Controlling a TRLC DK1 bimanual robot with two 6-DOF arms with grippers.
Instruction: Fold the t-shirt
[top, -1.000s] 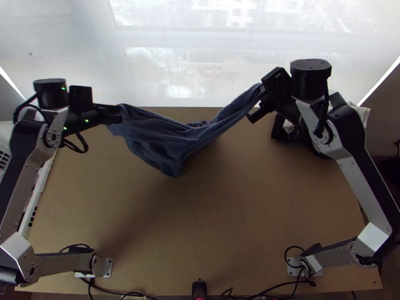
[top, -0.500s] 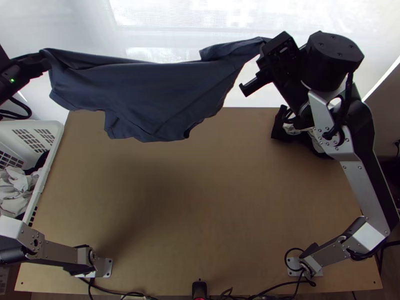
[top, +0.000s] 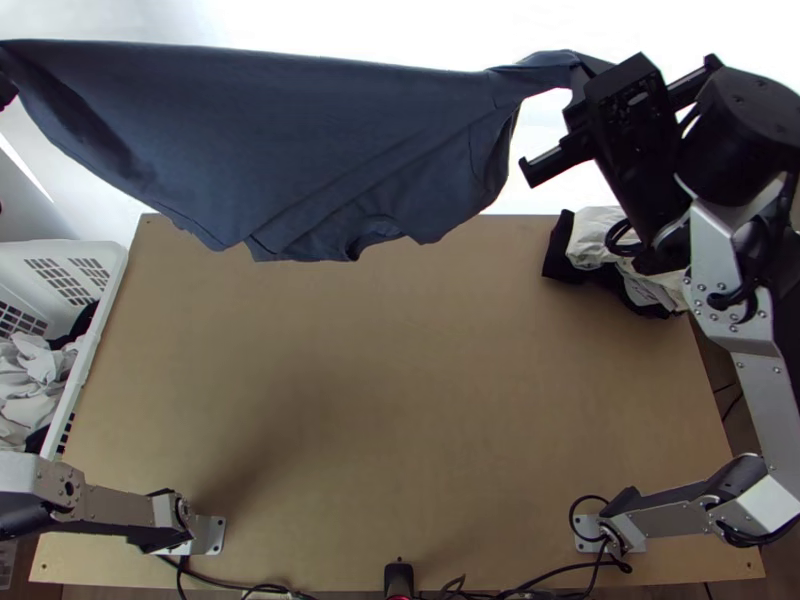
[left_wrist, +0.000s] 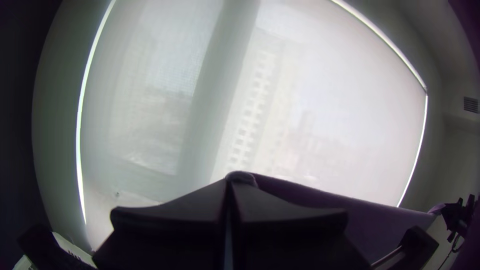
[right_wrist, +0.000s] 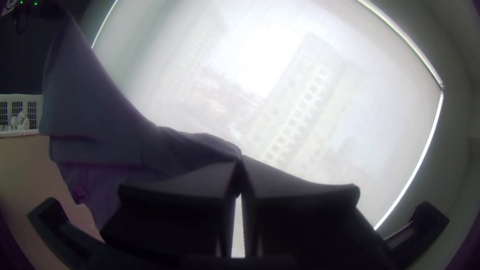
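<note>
A dark blue cloth t-shirt (top: 290, 140) is up in the air, pulled out between two robot hands. It is past the far side of the big light wooden table (top: 400, 400), with its bottom part hanging down over the far edge. Its top edge makes one long line from side to side. The bottom edge is wavy, with some folds and a small dark gap in it.

The left gripper (top: 6, 92) is at the left edge of the top view. In the left wrist view, the left gripper (left_wrist: 228, 181) has its two flat black fingers closed, with a bit of the shirt pinched at the tips. The right gripper (top: 585, 75) has the other end, up at the far right. In the right wrist view, the right gripper (right_wrist: 241, 159) has its tips pressed together on a bunched bit of shirt.

A white plastic basket with holes (top: 95, 330) is beside the table on the left, with crumpled white cloths (top: 30, 375) inside. A heap of white and black cloth (top: 600, 235) lies at the table's far right corner.
</note>
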